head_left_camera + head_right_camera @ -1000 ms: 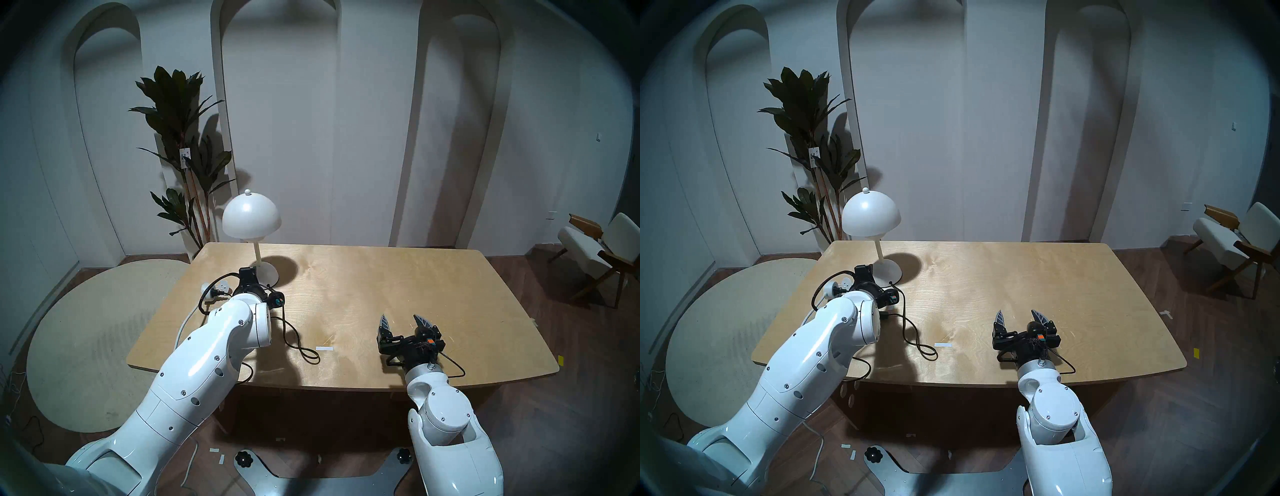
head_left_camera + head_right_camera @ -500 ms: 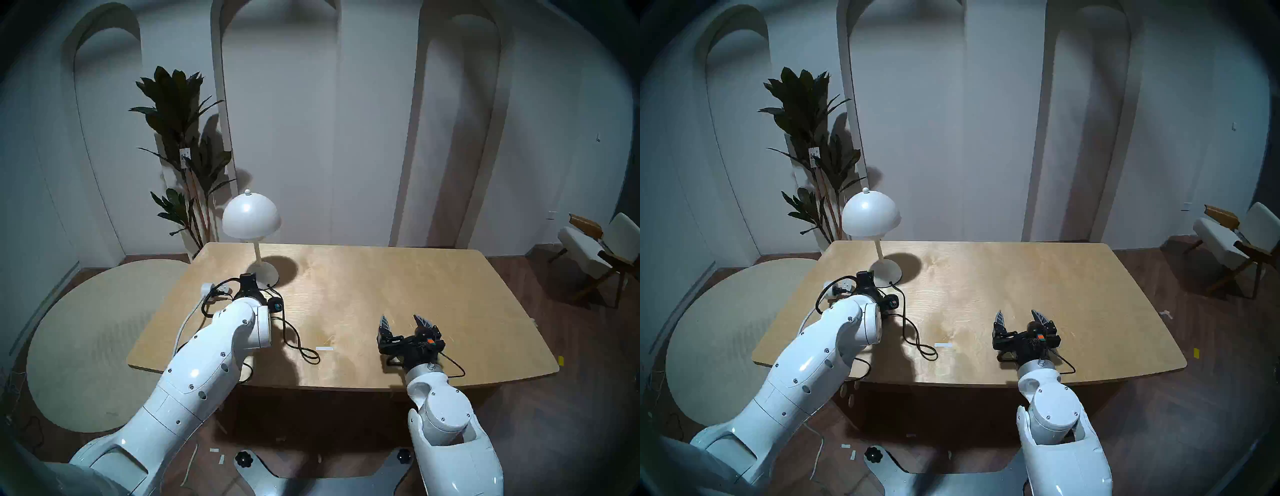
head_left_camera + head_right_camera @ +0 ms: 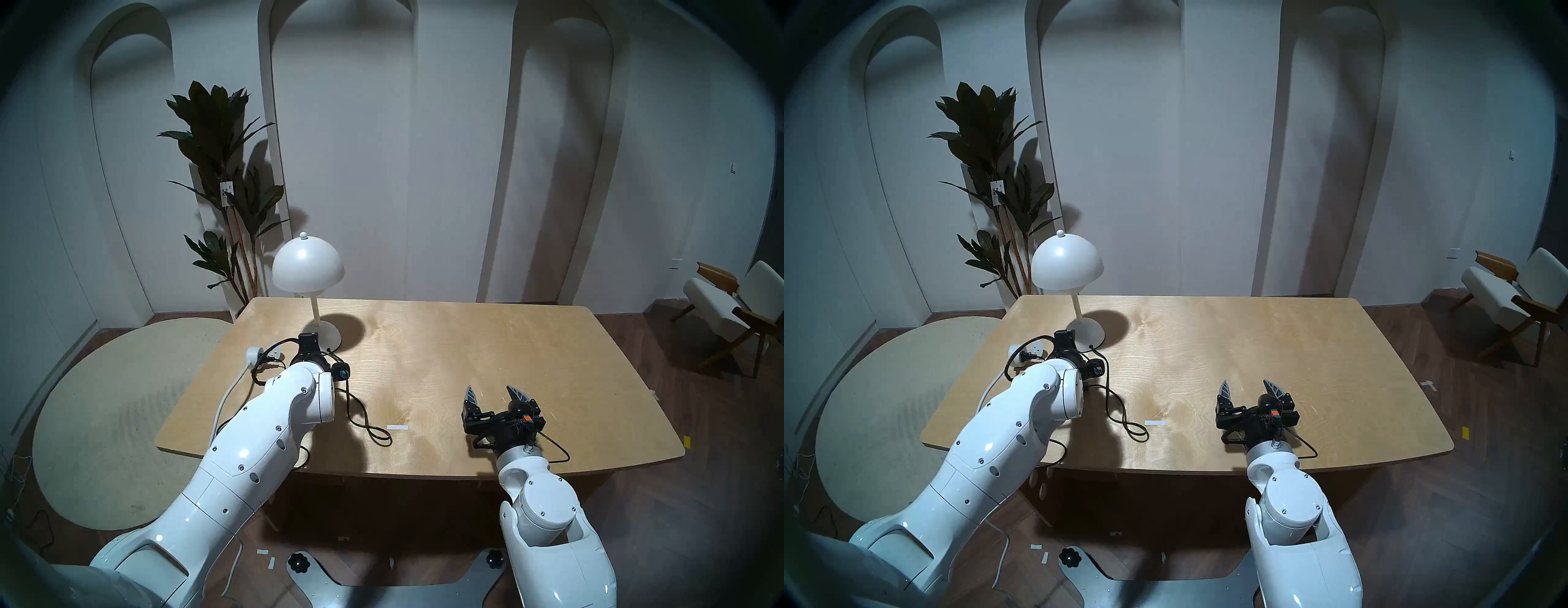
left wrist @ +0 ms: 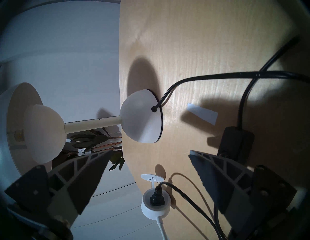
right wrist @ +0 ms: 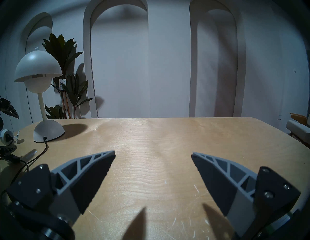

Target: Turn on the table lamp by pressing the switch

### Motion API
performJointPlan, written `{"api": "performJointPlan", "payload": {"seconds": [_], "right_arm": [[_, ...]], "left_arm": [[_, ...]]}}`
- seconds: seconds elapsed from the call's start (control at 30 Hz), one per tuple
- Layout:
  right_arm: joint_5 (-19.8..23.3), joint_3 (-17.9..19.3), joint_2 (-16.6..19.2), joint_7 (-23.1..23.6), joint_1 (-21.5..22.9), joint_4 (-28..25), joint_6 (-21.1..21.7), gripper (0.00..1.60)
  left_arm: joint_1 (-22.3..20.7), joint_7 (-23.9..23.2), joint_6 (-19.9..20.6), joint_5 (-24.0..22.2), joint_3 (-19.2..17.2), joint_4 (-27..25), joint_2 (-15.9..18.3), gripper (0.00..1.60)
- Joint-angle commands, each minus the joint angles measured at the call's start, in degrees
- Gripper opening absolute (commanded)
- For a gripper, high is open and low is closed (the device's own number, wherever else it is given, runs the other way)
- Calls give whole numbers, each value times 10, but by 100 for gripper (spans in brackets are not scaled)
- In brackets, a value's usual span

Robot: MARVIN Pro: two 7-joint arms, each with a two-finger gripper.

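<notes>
We saw table (image 3: pixel 488 339) ahead, table lamp (image 3: pixel 307 265) on it at 11 o'clock, near far edge. Socket block (image 3: pixel 254 354) lay at lamp's 8 o'clock, by table's left edge. Switch (image 4: pixel 235 145) sat near lamp base, at its 6 o'clock. Plant (image 3: pixel 220 170) stood behind lamp, at 11. Chair (image 3: pixel 729 297) was at 2 o'clock, off table.

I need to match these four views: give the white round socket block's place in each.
Head stereo left: socket block, table's left edge.
Head stereo right, same edge.
Left wrist, bottom centre, black plug in it.
Right wrist, far left edge.
Shared landmark: table lamp.
</notes>
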Motion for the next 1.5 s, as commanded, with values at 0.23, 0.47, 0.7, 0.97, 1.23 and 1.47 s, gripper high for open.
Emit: {"api": "performJointPlan", "payload": {"seconds": [0.23, 0.47, 0.7, 0.97, 1.23, 1.47], "right_arm": [[-1, 0, 1, 0, 1, -14, -1, 160], [-1, 0, 1, 0, 1, -13, -1, 160], [-1, 0, 1, 0, 2, -13, -1, 160], [-1, 0, 1, 0, 1, -13, -1, 160], [-1, 0, 1, 0, 1, -14, -1, 160], [-1, 0, 1, 0, 1, -14, -1, 160]], "left_arm": [[-26, -8, -13, 8, 7, 11, -1, 160], [-28, 0, -15, 10, 4, 18, -5, 160], [-36, 8, -18, 11, -3, 22, -7, 160], [-37, 7, -20, 15, -7, 22, -7, 160], [-31, 5, -18, 17, -7, 24, -10, 160], [-32, 6, -17, 17, -6, 31, -12, 160]]}}
